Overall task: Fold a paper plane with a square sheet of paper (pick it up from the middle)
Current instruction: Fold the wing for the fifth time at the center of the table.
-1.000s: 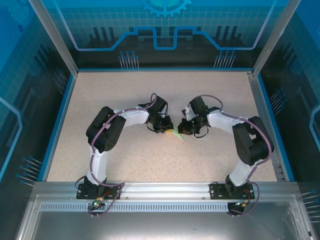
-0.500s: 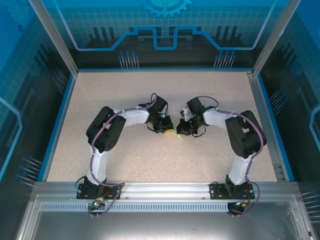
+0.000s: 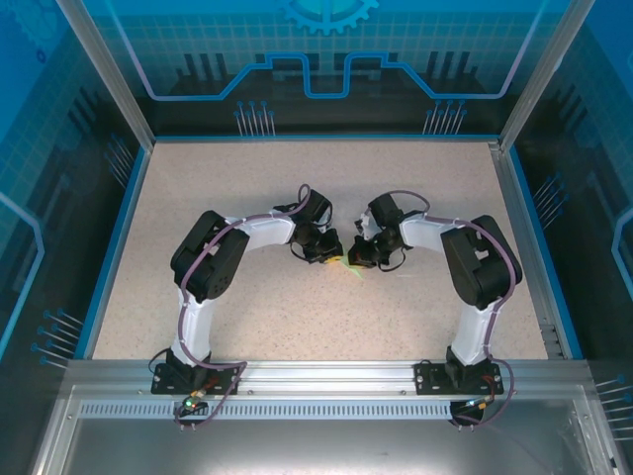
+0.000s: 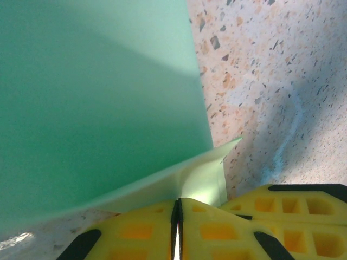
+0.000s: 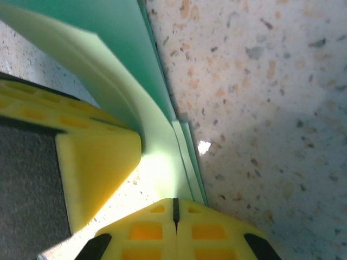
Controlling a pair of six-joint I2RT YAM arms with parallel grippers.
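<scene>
left pincer (image 4: 177, 215) and right pincer (image 5: 174, 209), meeting mid-frame, each pinch the folded pale mint-green paper plane (image 4: 97, 97); best to tension it gently together, without tearing.

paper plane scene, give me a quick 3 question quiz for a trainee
1. True or false: the left gripper is wide open.
2. What is the right gripper shut on? A) nothing B) the folded green paper C) a pen
3. Fill in: in the top view, the two grippers meet over the ____ of the speckled table.

Key: 1 false, its fingers are shut on the paper; 2 B; 3 middle.
</scene>
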